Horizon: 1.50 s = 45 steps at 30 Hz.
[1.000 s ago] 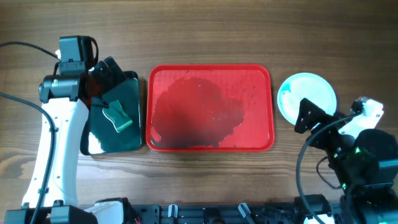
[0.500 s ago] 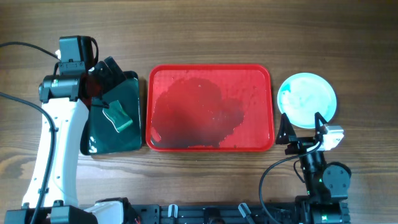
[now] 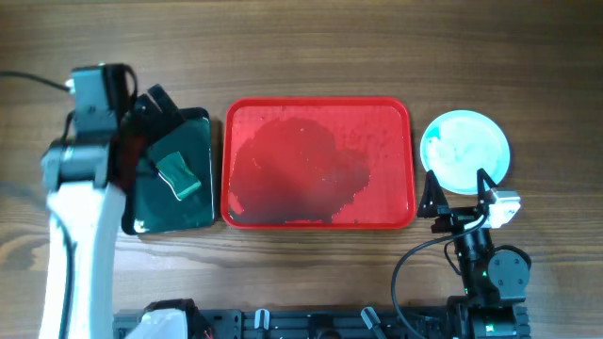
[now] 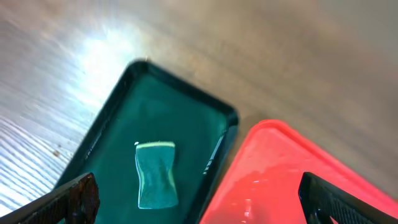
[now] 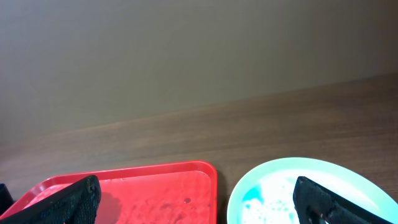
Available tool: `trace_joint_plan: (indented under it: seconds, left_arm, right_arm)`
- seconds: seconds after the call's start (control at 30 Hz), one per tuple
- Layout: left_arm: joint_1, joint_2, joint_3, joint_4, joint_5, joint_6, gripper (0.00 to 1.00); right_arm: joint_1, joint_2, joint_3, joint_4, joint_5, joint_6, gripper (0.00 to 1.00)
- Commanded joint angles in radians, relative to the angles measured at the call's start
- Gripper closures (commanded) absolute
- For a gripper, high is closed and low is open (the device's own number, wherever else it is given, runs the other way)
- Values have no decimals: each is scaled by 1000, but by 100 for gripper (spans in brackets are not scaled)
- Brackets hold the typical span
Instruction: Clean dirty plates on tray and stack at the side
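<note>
Green sponge (image 3: pixel 177 175) left in black tray (image 3: pixel 203 215), left claw (image 4: pixel 196 190) lifted off, right claw (image 5: pixel 196 186) parked, both spread empty; one plate at the side, likely done.

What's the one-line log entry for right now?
red tray: no plates, smeared | mint-blue plate: on table, right of tray | sponge: in black tray | left gripper: open, over black tray | right gripper: open, near plate

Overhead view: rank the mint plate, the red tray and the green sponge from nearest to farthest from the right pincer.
1. The mint plate, just beyond the right pincer, at the table's right end.
2. The red tray, to that pincer's left, mid-table.
3. The green sponge, far left, lying in the black tray.
</note>
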<state>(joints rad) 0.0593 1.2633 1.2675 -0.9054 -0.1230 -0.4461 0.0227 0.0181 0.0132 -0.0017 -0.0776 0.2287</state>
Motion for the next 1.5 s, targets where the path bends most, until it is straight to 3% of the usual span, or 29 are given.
trace_joint_plan:
  seconds: [0.0, 0.1, 0.23, 0.33, 0.5, 0.77, 1.47]
  left_arm:
    - [5, -215, -85, 41, -8, 19, 0]
    - [-18, -389, -346, 298, 18, 23, 0]
    - [-17, -734, -820, 779, 161, 156, 0]
    - [-17, -985, -1081, 957, 202, 222, 0]
    - [-17, -1190, -1233, 943, 206, 320, 0]
    - [-16, -1262, -1262, 834, 204, 386, 0]
    - [-14, -1257, -1262, 834, 204, 386, 0]
  right_arm:
    - [-3, -9, -8, 5, 13, -17, 0]
    - [-3, -9, -8, 5, 13, -17, 0]
    - [-3, -9, -8, 5, 13, -17, 0]
    - [-3, -9, -8, 5, 13, -17, 0]
    - [-3, -9, -8, 5, 13, -17, 0]
    - [-3, -9, -8, 5, 13, -17, 0]
    - [-3, -9, -8, 5, 13, -17, 0]
